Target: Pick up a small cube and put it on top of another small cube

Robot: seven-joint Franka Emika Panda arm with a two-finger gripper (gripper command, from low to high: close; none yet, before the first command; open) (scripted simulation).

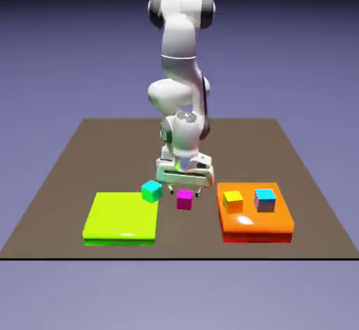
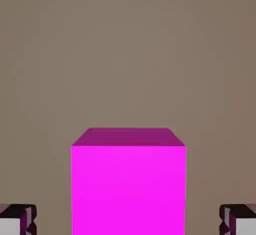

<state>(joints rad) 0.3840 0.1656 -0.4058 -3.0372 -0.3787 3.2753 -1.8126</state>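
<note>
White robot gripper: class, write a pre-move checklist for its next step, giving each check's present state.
1. White two-finger gripper open: ok, fingertips wide apart.
2. Small magenta-pink cube between the fingertips: ok, with a gap on both sides in the hand view.
3. Cube squared to the fingers: ok, its sides run straight up the hand view.
4. Fingers low enough to grip: cannot tell.
5. Top of the small teal-green cube free for stacking: ok, nothing on it.
6. Magenta-pink cube gripped: not ok; closing on it seems the likely next move.
</note>
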